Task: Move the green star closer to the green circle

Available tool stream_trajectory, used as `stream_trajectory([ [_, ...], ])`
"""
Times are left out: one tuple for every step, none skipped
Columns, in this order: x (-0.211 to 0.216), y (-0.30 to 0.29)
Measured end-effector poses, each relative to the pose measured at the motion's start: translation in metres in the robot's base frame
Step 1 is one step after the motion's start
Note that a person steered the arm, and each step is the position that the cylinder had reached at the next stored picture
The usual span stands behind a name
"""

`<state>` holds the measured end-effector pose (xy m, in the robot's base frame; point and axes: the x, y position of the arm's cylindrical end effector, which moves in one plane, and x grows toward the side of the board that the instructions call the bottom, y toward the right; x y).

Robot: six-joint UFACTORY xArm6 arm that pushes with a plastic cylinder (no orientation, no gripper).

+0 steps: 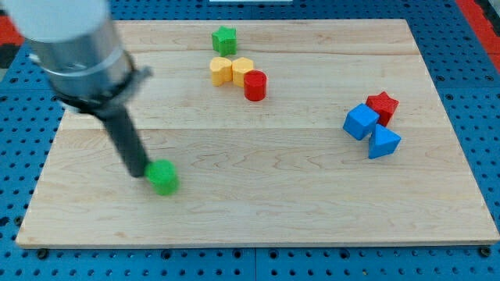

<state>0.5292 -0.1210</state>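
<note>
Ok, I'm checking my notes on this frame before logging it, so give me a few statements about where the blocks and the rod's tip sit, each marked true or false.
1. My tip is right beside the green circle, on its left in the view. True.
2. The green star lies at the view's bottom edge of the board. False: it is near the view's top, above the two yellow blocks.
3. The red cylinder sits against the yellow blocks, on their right. True.
4. The red star stands alone, far from any blue block. False: it is right next to the blue cube, with the blue triangle just below.
5. The green star touches the green circle. False: they are far apart.
</note>
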Motion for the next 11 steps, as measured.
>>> stream_trajectory([
  [-0.021, 0.003],
  [-0.095, 0.016],
  [-0.178, -0.006],
  [-0.237, -0.068],
  [-0.299, -0.019],
  [-0.328, 0.07],
  [-0.334, 0.09],
  [-0.295, 0.079],
  [-0.267, 0.076],
  [-0.242, 0.062],
  [-0.202, 0.031],
])
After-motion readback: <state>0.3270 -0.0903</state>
